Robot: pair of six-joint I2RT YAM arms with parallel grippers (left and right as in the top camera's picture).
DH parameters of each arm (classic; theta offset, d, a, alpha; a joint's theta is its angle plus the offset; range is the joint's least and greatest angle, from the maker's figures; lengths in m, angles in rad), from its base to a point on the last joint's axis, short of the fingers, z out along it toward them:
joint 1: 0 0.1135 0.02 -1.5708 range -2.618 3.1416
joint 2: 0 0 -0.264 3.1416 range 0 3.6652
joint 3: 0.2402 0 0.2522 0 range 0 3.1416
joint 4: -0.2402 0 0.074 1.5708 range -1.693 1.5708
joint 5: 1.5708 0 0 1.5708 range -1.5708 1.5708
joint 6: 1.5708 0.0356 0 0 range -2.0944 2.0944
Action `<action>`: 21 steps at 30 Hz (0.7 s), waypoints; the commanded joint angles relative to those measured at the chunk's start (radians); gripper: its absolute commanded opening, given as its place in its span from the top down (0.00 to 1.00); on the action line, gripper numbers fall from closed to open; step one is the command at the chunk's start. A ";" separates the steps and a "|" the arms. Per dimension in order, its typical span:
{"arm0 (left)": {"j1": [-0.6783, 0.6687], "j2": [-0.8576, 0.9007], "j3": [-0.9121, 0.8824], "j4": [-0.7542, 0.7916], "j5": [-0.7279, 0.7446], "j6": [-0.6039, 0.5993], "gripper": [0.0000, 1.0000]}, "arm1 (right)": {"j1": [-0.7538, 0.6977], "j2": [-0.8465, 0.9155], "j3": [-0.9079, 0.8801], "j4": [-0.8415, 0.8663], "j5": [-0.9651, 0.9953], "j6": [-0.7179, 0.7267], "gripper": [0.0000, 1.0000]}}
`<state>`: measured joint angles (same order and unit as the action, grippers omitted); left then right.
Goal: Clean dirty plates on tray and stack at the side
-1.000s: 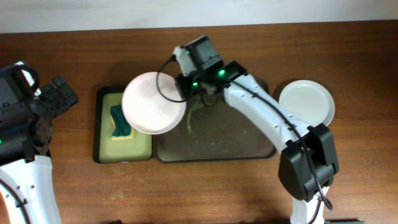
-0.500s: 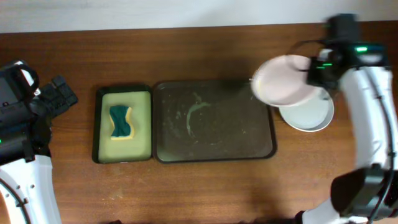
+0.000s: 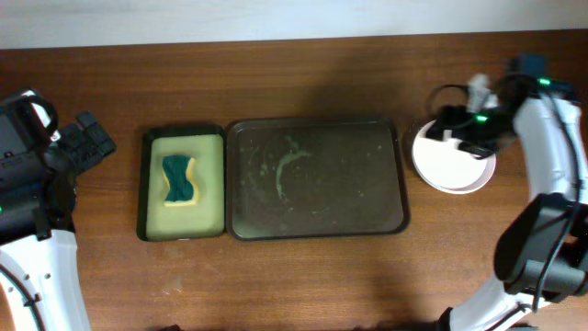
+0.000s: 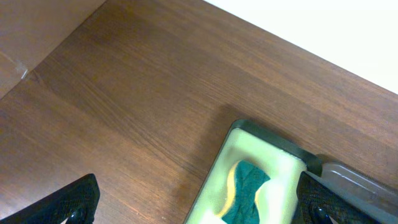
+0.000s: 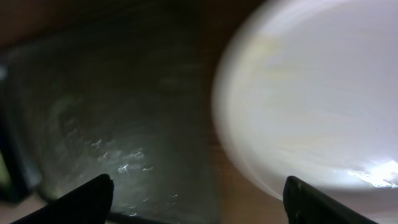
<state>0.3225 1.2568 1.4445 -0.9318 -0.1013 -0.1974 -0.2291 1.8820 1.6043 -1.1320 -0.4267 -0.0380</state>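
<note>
The dark brown tray lies mid-table with no plate on it, only pale smears; its surface also fills the left of the right wrist view. White plates sit stacked on the wood just right of the tray, and the top plate shows blurred in the right wrist view. My right gripper hovers over the stack's far-left edge; it is open, with nothing between its fingers. My left gripper stands open at the far left, and between its jaws there is nothing.
A small black tray with a yellow-green inside lies against the brown tray's left side and holds a green-and-yellow sponge, also seen in the left wrist view. The right arm's cable loops above the stack.
My right arm carried the pinkish-white plate from the tray's left end across to the stack on the right, set it there and opened its jaws. The left arm stayed still.
</note>
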 commanded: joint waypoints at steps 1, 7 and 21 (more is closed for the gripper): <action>0.002 -0.004 0.006 0.002 0.004 0.013 0.01 | 0.182 -0.030 0.018 0.002 0.026 -0.086 0.02; 0.002 -0.004 0.006 0.002 0.004 0.013 0.00 | 0.342 -0.030 0.018 0.002 0.043 -0.085 0.02; 0.002 -0.004 0.006 0.002 0.004 0.013 0.01 | 0.341 -0.418 0.018 0.002 0.043 -0.085 0.01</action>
<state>0.3222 1.2568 1.4445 -0.9314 -0.1009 -0.1974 0.1066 1.6760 1.6035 -1.1294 -0.3859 -0.1127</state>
